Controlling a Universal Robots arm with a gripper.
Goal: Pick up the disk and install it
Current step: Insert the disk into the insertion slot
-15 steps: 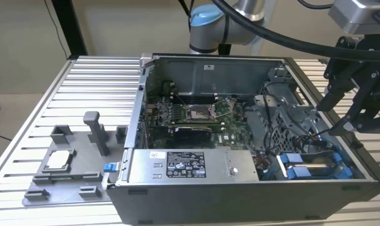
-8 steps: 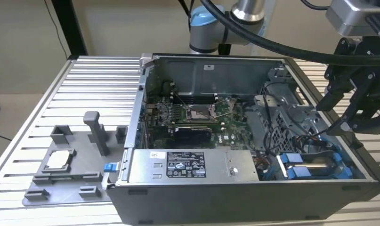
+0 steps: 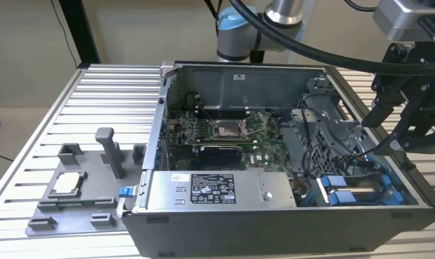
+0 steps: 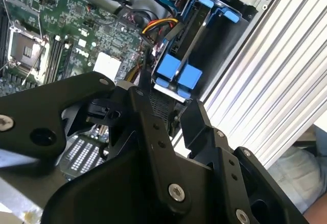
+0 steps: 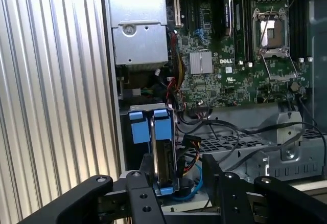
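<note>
Install step, at or near the end, by my read. The disk (image 3: 359, 191), in its blue carrier, already sits in the drive bay at the lower right corner of the open computer case (image 3: 275, 229), next to the power supply (image 3: 211, 189). I can't tell whether it is fully latched.

The gripper (image 3: 384, 132) is at the right edge of the exterior view, above the bay. Its jaws are apart and empty. In the first wrist view, the carrier's blue tabs (image 5: 151, 127) stand mid-frame and the disk's thin edge runs down between the two fingers (image 5: 145, 180). One finger looks just beside the disk, and I can't confirm any contact.

The grey fixture tray (image 3: 73, 199), lower left on the ribbed table (image 3: 102, 102), has no disk in it.

Any further move calls for a straight path that stays clear of the loose cables (image 5: 245, 132) by the bay. A seating push, if needed, has to land square on the carrier.
</note>
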